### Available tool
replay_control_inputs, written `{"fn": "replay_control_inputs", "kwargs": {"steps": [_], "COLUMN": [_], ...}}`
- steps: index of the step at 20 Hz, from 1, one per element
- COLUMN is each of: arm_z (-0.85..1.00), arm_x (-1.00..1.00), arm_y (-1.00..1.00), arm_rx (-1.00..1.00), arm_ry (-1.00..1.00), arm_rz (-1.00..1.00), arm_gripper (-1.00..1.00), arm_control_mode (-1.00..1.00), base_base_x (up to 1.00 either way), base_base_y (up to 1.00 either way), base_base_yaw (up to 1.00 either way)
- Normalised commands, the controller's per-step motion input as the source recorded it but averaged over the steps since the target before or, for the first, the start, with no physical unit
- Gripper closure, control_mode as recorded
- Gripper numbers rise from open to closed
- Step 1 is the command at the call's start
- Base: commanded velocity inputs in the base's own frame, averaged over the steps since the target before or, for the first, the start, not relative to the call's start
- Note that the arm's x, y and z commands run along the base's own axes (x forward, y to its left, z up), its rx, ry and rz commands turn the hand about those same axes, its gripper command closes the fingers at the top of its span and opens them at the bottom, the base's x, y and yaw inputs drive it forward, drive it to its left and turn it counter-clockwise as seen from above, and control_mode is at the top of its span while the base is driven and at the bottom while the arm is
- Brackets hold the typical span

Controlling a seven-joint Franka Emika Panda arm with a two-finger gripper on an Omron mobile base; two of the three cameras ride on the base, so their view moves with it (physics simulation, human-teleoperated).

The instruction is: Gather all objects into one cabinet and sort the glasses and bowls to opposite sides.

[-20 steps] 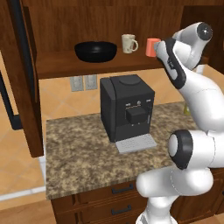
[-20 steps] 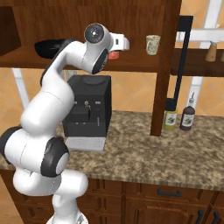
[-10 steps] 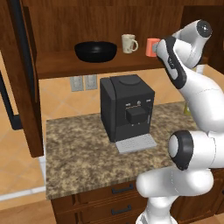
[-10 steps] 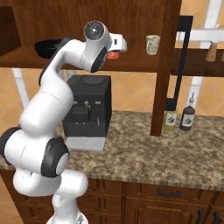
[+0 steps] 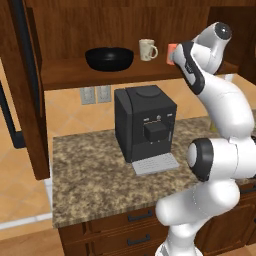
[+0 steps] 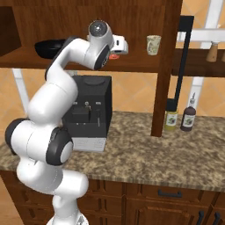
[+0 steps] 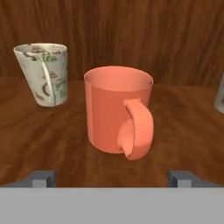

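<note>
On the cabinet (image 5: 125, 20) shelf stands a coral-orange mug (image 7: 116, 113), handle turned toward the hand camera. My gripper (image 7: 111, 177) is open, its fingertips (image 7: 41, 178) wide apart just short of the mug and touching nothing. To the mug's left is a cream printed mug (image 7: 43, 72); a sliver of another mug (image 7: 220, 94) shows at the right edge. In the left base view the black bowl (image 5: 109, 57) sits at the shelf's left, then the cream mug (image 5: 148, 49), then the coral mug (image 5: 171, 54) behind my arm. The right base view has my gripper (image 6: 118, 46) beside a cream mug (image 6: 153, 44).
A black coffee machine (image 5: 145, 125) stands on the granite counter (image 5: 90, 175) under the shelf. The cabinet door (image 5: 25, 75) hangs open at the left, its black handle (image 6: 182, 57) seen from the right side. Two sauce bottles (image 6: 180, 119) stand by the cabinet's side wall.
</note>
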Motion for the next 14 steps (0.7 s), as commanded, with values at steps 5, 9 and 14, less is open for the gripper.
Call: {"fn": "replay_control_inputs", "kwargs": {"steps": [5,9,14], "arm_z": [0.03,0.00,-0.03], "arm_x": [0.34,0.37,0.27], "arm_y": [-0.09,-0.15,-0.10], "arm_rx": [0.08,0.08,0.03], "arm_ry": [0.13,0.06,0.00], "arm_rz": [0.00,0.00,0.02], "arm_gripper": [-1.00,-1.00,-1.00], "arm_control_mode": [-1.00,-1.00,-1.00], "base_base_x": [0.00,0.00,0.00], "base_base_y": [0.00,0.00,0.00], "base_base_yaw": [0.00,0.00,0.00]}}
